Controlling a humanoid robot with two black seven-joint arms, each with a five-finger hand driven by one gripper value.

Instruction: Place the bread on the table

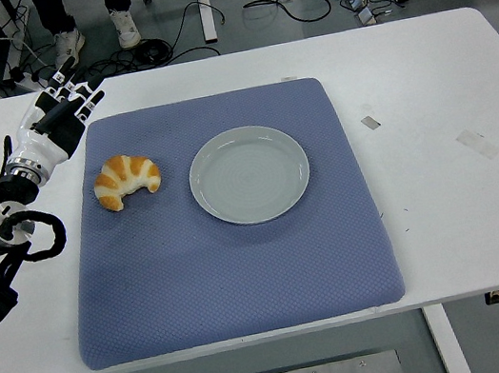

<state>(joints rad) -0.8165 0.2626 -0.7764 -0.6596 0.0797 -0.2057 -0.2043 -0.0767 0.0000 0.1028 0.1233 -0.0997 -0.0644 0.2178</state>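
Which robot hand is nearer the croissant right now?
Left. The left robot hand hovers open just up and left of the croissant, at the mat's corner. The right one is out of view.

So the bread (126,179) is a croissant, golden brown with paler cream stripes across the ridges. It's lying flat, curved like a crescent with both tips pointing down toward the near edge. It sits on the left part of the blue mat (236,276), just left of the plate (249,174) but not touching it.
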